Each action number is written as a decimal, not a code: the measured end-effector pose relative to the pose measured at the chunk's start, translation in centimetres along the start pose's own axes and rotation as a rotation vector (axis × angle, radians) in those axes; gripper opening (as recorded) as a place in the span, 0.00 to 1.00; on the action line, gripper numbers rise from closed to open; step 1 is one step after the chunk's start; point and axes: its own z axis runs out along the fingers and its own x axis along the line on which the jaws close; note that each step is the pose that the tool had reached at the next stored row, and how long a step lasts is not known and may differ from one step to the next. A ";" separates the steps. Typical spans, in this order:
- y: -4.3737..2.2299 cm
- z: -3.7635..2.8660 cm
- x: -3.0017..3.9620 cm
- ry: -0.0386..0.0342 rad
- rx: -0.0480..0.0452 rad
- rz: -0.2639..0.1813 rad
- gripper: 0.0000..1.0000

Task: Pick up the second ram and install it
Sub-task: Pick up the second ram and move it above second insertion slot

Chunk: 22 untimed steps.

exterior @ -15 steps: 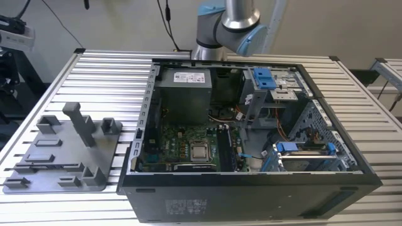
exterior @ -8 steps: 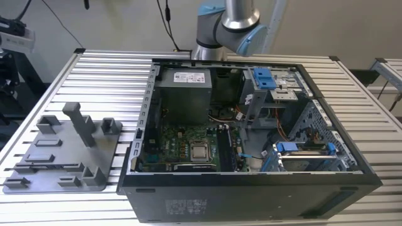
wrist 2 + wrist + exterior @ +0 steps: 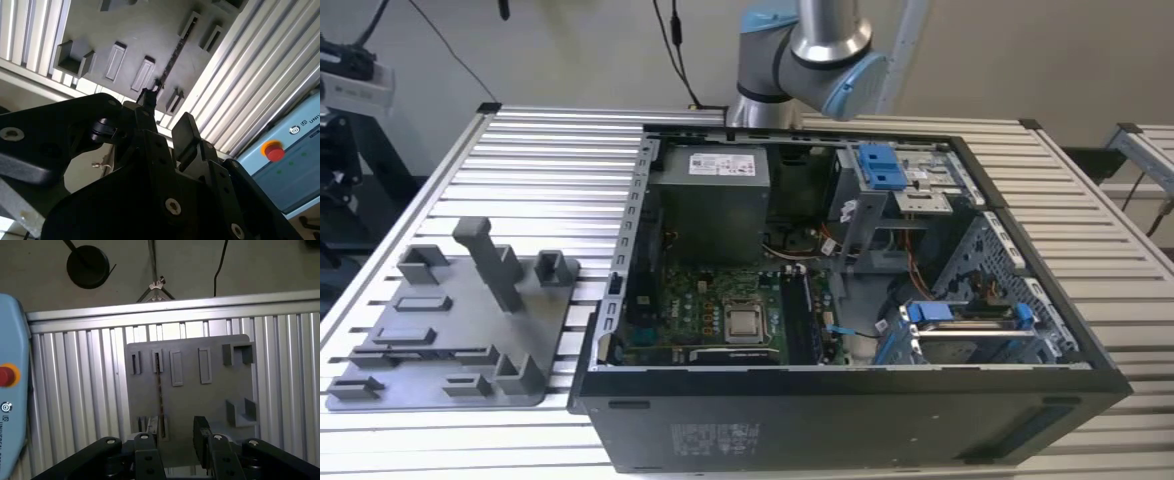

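Your gripper (image 3: pixel 175 432) hangs well above the grey tray (image 3: pixel 200 400), pointing down at it, and in both wrist views its two dark fingers (image 3: pixel 201 427) are only partly open with nothing between them, so you have hold of nothing. The second ram (image 3: pixel 159 390) sits in that tray, standing on its long edge. In the first wrist view you see it as a slim dark strip running between two slotted grey holders. There it lines up close beside one finger rather than in the middle of the gap. The second wrist view gives you the same strip (image 3: pixel 172 57) slanting across the tray (image 3: pixel 135 30), with the gripper (image 3: pixel 166 107) dark in the foreground and one thin fingertip overlapping the strip's near end in the picture. Off to the side of the tray lies a pale blue box with a red button (image 3: pixel 6 375), resting on the slatted metal table (image 3: pixel 80 390). In the exterior view the tray (image 3: pixel 454 350) lies just beside the open computer case (image 3: pixel 854 420), on the exterior view's left. The motherboard (image 3: pixel 707 300) is exposed inside the case, and the arm (image 3: pixel 814 50) rises behind it.
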 end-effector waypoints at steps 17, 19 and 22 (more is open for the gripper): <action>0.13 1.05 0.03 -0.0005 0.0002 0.019 0.42; 0.13 1.28 0.03 -0.0006 0.0003 0.021 0.42; 0.12 1.63 0.04 -0.0007 0.0004 0.022 0.42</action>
